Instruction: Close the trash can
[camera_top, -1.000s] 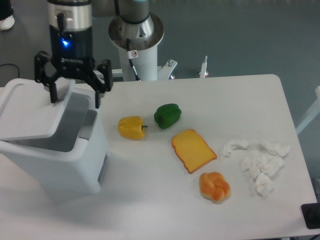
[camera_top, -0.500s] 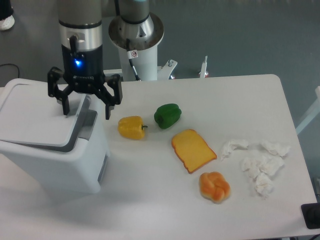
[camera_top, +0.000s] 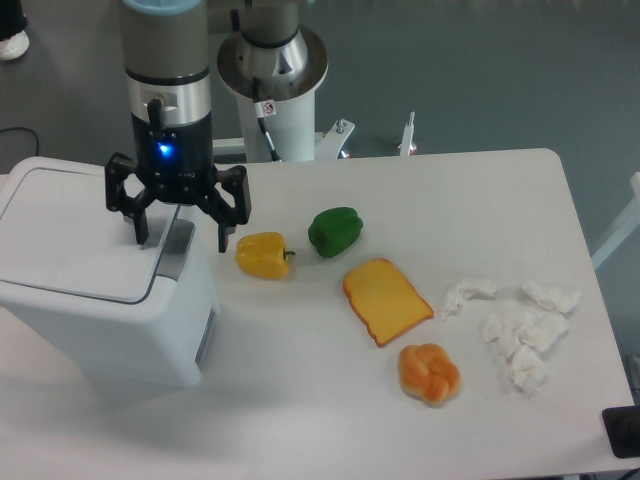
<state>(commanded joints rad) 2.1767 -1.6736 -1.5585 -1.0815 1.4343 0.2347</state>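
Far left of the worktop (camera_top: 560, 200), the trash can (camera_top: 110, 320) sits with its lid (camera_top: 75, 235) now lying flat across the top. A second ago that lid was propped up with a dark gap showing beneath it; half a second ago the gap was down to a sliver, and now none shows from here. At the lid's right edge, the pincer (camera_top: 180, 215) has slid rightward and hangs over the grey latch edge, spread wide and pinching nothing. By the look of it, the closing is done or one press away. Further right, nothing has budged: yellow pepper (camera_top: 263, 255), green pepper (camera_top: 334, 231), bread slice (camera_top: 386, 300), bun (camera_top: 429, 373), crumpled tissues (camera_top: 515, 330).
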